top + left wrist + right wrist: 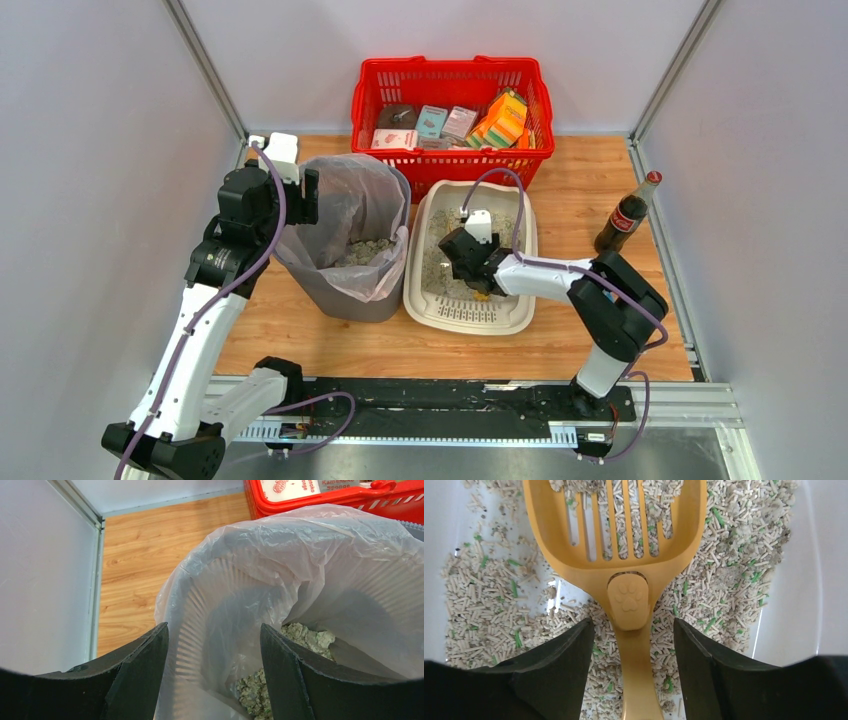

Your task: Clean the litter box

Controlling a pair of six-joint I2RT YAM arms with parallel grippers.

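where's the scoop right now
In the right wrist view, the scoop lies on the pellets inside the litter box, its handle between the right gripper's open jaws.

Plain pale grey walls [90, 150] closed the space on three sides, meeting at the two far corners behind slim silver metal posts [205, 65]. The table [400, 345] had a light wooden top with a warm, fine grain, edged along its right side by a silver metal strip [668, 270]. A black plate [450, 395] ran along the near edge on a silver rail [685, 400]. The light was soft and even, casting only faint shadows.
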